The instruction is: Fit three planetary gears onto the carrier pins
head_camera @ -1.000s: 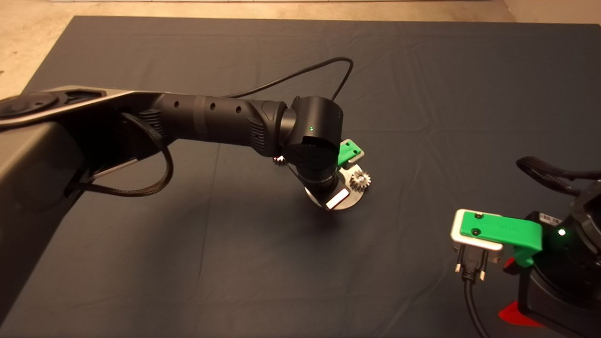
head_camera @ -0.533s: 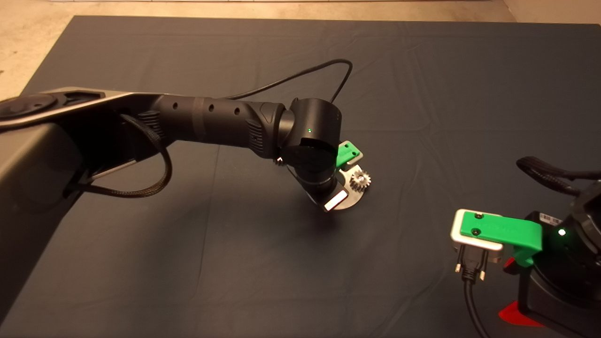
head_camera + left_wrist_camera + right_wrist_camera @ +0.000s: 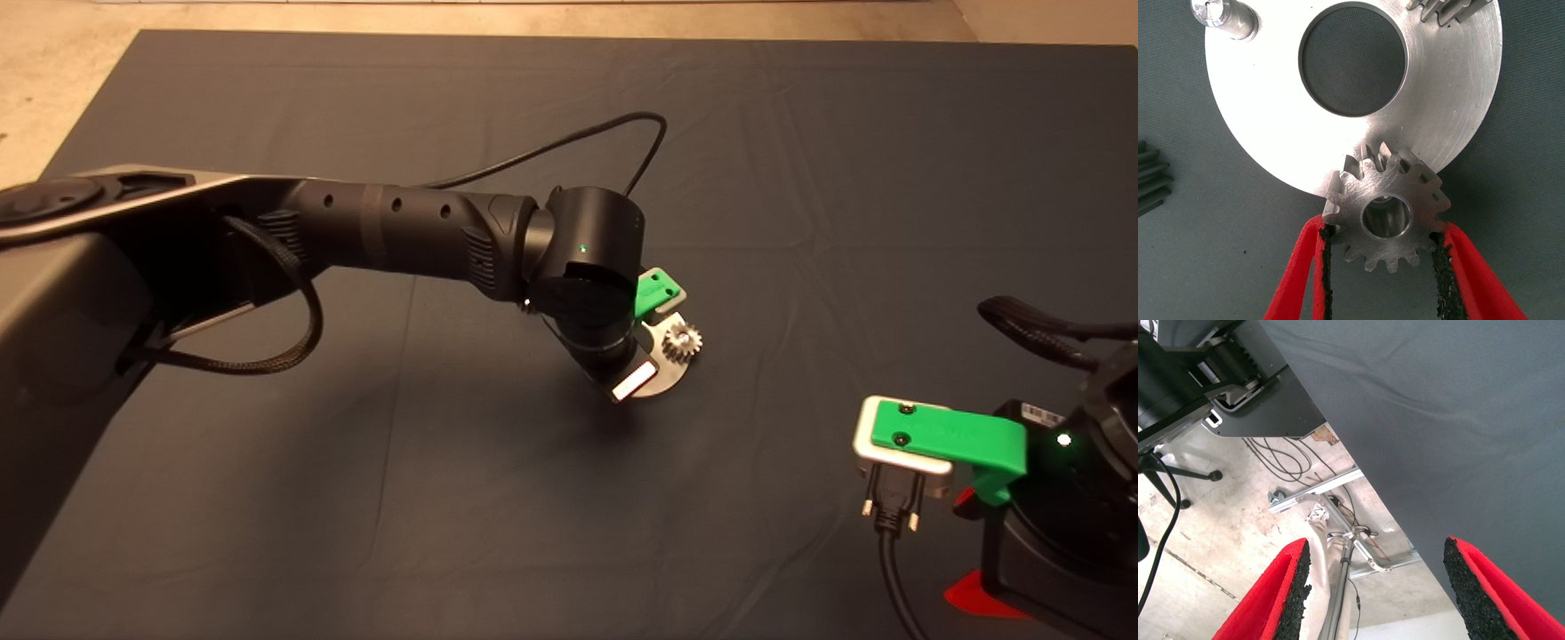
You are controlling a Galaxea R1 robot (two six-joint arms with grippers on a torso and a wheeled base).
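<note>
Mat (image 3: 800, 178): dark.
Disc (image 3: 1458, 100): mid-mat; one gear (image 3: 683, 340) seated, one peg (image 3: 1228, 17) bare.
Left gripper (image 3: 1386, 240): clamped on second gear (image 3: 1386, 207) over peg, seemingly unseated.
Third gear (image 3: 1151, 177): loose beside disc.
Right gripper (image 3: 1375, 587): parked, fingers apart.

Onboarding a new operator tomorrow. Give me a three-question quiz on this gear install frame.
1. True or false: the left end effector grips a small silvery toothed metal gear between its pads.
2. How many gears already sit on the flat round silver metal disc? A) none B) one C) two
3. Fill in: the right end effector waits at the mat's edge with fingers ____.

Key: 1 true. 2 B, one seated gear; one short silvery peg stands bare. 3 open.
</note>
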